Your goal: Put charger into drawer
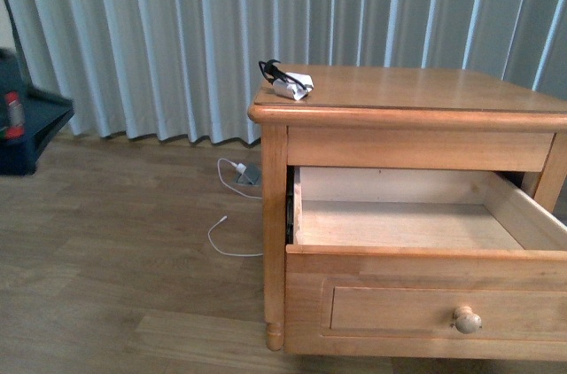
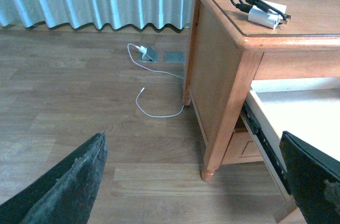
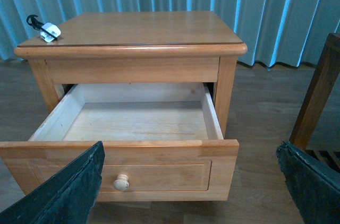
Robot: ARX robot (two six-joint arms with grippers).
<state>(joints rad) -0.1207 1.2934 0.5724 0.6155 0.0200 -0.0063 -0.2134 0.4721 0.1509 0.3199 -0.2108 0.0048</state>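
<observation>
The charger [image 1: 291, 83], a small white block with a bundled black cable, lies on the near-left corner of the nightstand top [image 1: 416, 90]; it also shows in the left wrist view [image 2: 263, 13] and the right wrist view [image 3: 47, 29]. The honey-coloured drawer [image 1: 425, 303] is pulled out, its pale interior [image 3: 141, 120] bare, its round knob [image 3: 121, 182] facing me. My left gripper [image 2: 196, 181] is open, held up in front and to the left of the nightstand. My right gripper [image 3: 191, 181] is open in front of the drawer front. Part of my left arm shows in the front view.
A white plug with a long white cable [image 1: 232, 214] trails over the wooden floor left of the nightstand. A dark blue part of my left arm shows at the far left. Curtains [image 1: 266, 19] hang behind. A dark wooden frame [image 3: 319, 91] stands to the right of the nightstand.
</observation>
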